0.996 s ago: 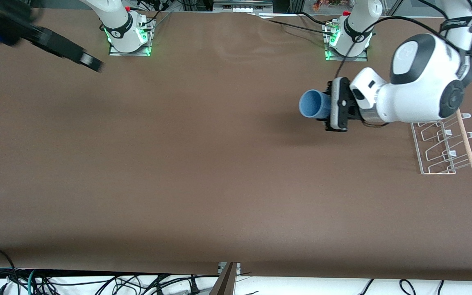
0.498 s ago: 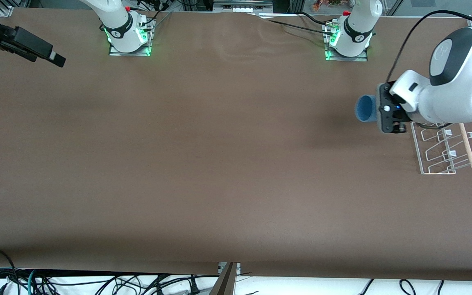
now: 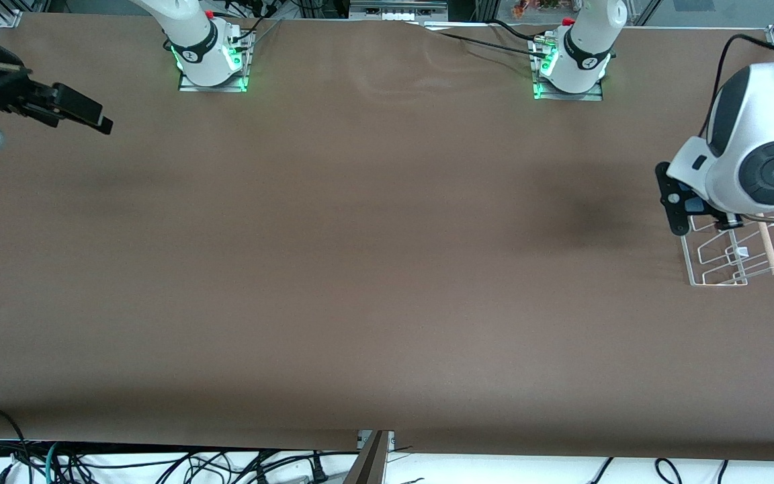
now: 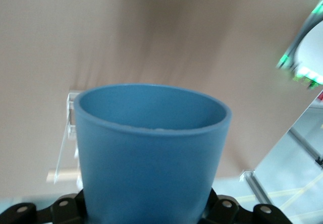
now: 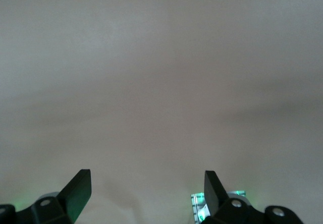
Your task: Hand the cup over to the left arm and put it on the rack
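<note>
The light-blue cup [image 4: 151,148] fills the left wrist view, mouth pointing away from the hand, with my left gripper [image 4: 150,211] shut on its lower part. In the front view the left arm's hand [image 3: 677,198] hangs over the end of the rack [image 3: 716,283] that lies farther from the front camera, and the white wrist hides nearly all of the cup. The rack sits at the left arm's end of the table. My right gripper [image 5: 147,188] is open and holds nothing. It hovers over the table's edge at the right arm's end [image 3: 81,113].
A thin wooden dowel [image 3: 768,249] lies along the rack's outer side. Part of the rack's clear frame [image 4: 69,114] shows past the cup. The two arm bases [image 3: 209,60] [image 3: 570,67] stand at the table's back edge. Cables hang below the front edge.
The left arm has carried the cup from mid-table toward its own end, over the rack, and turned its wrist so the cup is hidden from the front. The right gripper shifted slightly near its table edge.
</note>
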Tool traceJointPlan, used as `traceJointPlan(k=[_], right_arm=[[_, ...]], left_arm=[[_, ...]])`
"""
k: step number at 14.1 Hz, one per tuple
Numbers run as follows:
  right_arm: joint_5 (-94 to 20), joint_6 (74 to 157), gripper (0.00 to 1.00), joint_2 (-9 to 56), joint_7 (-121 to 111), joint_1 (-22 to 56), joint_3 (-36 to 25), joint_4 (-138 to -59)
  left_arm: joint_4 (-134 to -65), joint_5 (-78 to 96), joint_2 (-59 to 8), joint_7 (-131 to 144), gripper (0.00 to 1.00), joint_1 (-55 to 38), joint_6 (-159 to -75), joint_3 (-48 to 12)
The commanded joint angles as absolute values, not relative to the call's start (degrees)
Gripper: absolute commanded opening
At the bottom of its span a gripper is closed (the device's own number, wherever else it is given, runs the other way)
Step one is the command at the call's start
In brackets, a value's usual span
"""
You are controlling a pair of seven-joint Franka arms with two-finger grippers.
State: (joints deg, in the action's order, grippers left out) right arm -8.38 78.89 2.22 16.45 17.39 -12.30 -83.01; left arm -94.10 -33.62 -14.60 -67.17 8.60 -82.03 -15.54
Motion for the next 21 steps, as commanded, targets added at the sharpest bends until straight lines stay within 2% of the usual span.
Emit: traceJointPlan(k=[1, 4, 6, 8, 9, 12, 15, 17, 21], right_arm=[[-4.1, 86.2, 0.99, -2.1, 15.6, 16.4, -7.3, -93.0], [-0.3, 91.7, 0.99, -2.8, 15.5, 11.2, -1.3, -98.2], [1.6, 96.6, 0.99, -5.7, 11.9, 8.0, 0.6, -103.5], [1.6, 97.2, 0.99, -8.8, 5.0, 3.8, 2.1, -106.6], [1.6, 97.2, 0.99, -9.5, 2.9, 3.0, 2.1, -107.1], [1.7, 96.8, 0.99, -8.7, 2.4, 2.5, 2.1, -106.4], [1.7, 95.5, 0.99, -7.1, 2.4, 2.9, 2.1, -105.0], [1.6, 95.2, 0.99, -7.1, 2.3, 2.9, 2.1, -104.8], [1.4, 94.9, 0.99, -7.1, 2.3, 3.7, 2.4, -104.2]], left_arm=[[-92.8, -44.3, -17.8, -61.3, 0.00, 8.0, -81.4, -16.3], [-93.2, -52.0, -20.9, -56.4, 0.00, 8.5, -85.3, -16.1], [-95.0, -62.9, -22.9, -54.6, 0.00, 7.9, -82.3, -16.3], [-95.2, -68.4, -25.3, -51.7, 0.00, 9.2, -82.3, -16.3], [-95.9, -68.6, -25.6, -47.2, 0.00, 10.8, -83.1, -16.2], [-104.7, -76.9, -24.0, -36.6, 0.00, 11.4, -85.8, -16.3], [-110.2, -83.4, -23.8, -27.8, 0.00, 13.7, -88.7, -16.3], [-114.5, -87.3, -22.8, -22.3, 0.00, 16.5, -93.5, -16.2], [-116.8, -89.4, -22.7, -19.7, 0.00, 17.9, -95.4, -16.3]])
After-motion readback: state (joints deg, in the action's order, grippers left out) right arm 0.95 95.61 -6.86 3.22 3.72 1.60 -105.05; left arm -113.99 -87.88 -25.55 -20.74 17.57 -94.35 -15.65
